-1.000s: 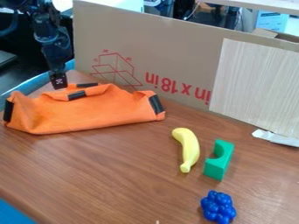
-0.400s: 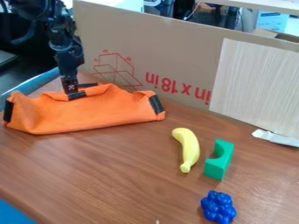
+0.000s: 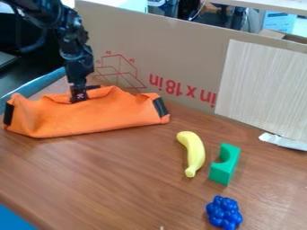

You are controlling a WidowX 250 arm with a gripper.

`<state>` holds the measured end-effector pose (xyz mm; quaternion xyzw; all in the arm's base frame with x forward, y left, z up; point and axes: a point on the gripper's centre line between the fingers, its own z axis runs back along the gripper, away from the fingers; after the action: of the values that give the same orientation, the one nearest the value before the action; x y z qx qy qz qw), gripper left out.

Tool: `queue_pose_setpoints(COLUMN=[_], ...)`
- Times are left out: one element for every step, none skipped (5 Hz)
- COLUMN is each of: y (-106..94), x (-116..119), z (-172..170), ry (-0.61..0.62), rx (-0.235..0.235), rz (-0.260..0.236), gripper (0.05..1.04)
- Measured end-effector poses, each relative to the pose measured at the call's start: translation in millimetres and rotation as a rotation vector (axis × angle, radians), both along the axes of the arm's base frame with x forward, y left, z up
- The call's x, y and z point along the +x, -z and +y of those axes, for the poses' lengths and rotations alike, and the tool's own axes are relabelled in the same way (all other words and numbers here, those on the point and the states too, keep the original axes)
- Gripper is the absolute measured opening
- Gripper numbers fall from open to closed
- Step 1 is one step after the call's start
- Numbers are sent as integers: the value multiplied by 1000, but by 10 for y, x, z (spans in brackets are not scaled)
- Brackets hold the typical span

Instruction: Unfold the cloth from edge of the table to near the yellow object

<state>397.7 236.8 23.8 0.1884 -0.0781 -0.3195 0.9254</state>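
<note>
Probably grasping: upper left, the gripper meets the cloth, its hold I cannot tell; next, pinch, then draw toward the banana.

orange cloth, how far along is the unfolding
Nothing looks unfolded: the orange cloth lies bunched along the table's far-left side. The gripper is down at its upper folded edge, with a grasp unclear. Left to do: spread it toward the yellow banana.
</note>
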Motion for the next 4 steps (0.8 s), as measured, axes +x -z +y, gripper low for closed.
queue_pose_setpoints(y=[149, 120, 228, 220], x=[11, 37, 28, 50], z=[-40, -21, -3, 14], ry=[1, -4, -4, 0], rx=[9, 19, 23, 35], rz=[26, 18, 40, 37], gripper=[957, 678, 347, 166])
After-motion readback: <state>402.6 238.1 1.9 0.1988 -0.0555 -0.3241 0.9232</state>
